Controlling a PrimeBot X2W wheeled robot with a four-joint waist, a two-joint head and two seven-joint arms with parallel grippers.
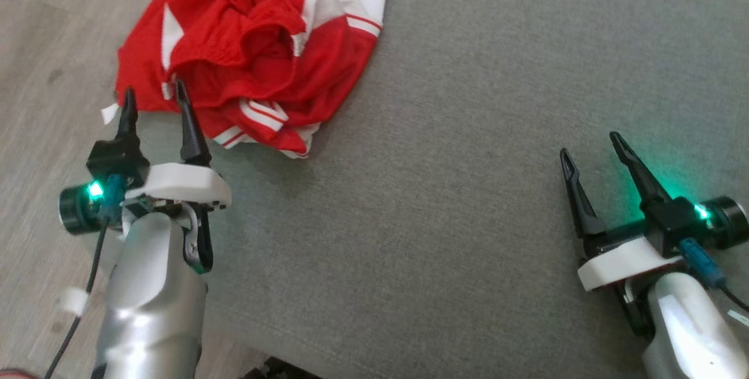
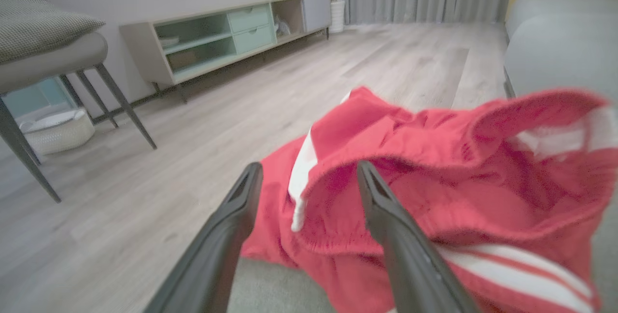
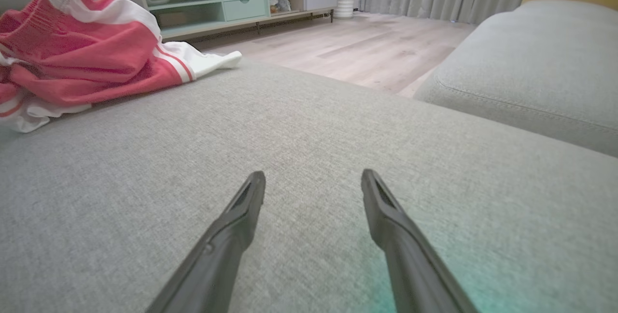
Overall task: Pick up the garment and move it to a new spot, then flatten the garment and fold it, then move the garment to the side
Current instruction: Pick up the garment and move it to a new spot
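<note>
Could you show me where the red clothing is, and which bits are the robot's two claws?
garment (image 1: pixel 246 45): head view, on its crumpled red middle.
left gripper (image 1: pixel 154 89): head view, midway between its two dark fingertips.
right gripper (image 1: pixel 590 145): head view, midway between its two dark fingertips.

Garment (image 1: pixel 234 57): no legible wording, number or crest on the red and white cloth.
White tag (image 1: pixel 109 113) at its edge: nothing readable.
Left claw (image 1: pixel 153 86), right claw (image 1: pixel 590 144): no legible markings.
</note>
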